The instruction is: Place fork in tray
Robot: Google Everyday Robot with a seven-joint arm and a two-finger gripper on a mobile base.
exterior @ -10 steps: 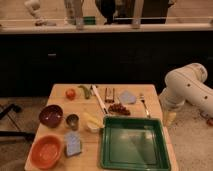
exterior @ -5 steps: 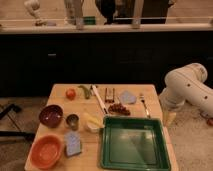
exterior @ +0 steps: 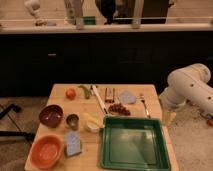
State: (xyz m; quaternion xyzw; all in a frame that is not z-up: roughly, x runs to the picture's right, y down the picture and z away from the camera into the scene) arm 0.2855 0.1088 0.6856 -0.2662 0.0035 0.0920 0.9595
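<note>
The fork [exterior: 145,106] is slim and silvery and lies lengthwise on the wooden table near its right edge, just behind the tray. The tray [exterior: 133,145] is a large dark-green rectangle at the front right of the table, with nothing in it. My white arm stands to the right of the table. Its gripper [exterior: 168,116] hangs down beside the table's right edge, to the right of the fork and apart from it, holding nothing that I can see.
A long pale utensil [exterior: 100,99], a snack bar [exterior: 109,94], a blue-grey pouch [exterior: 127,96] and red grapes [exterior: 118,109] lie behind the tray. To the left are an orange bowl [exterior: 46,151], a maroon bowl [exterior: 51,115], a metal cup [exterior: 73,121] and an orange fruit [exterior: 70,93].
</note>
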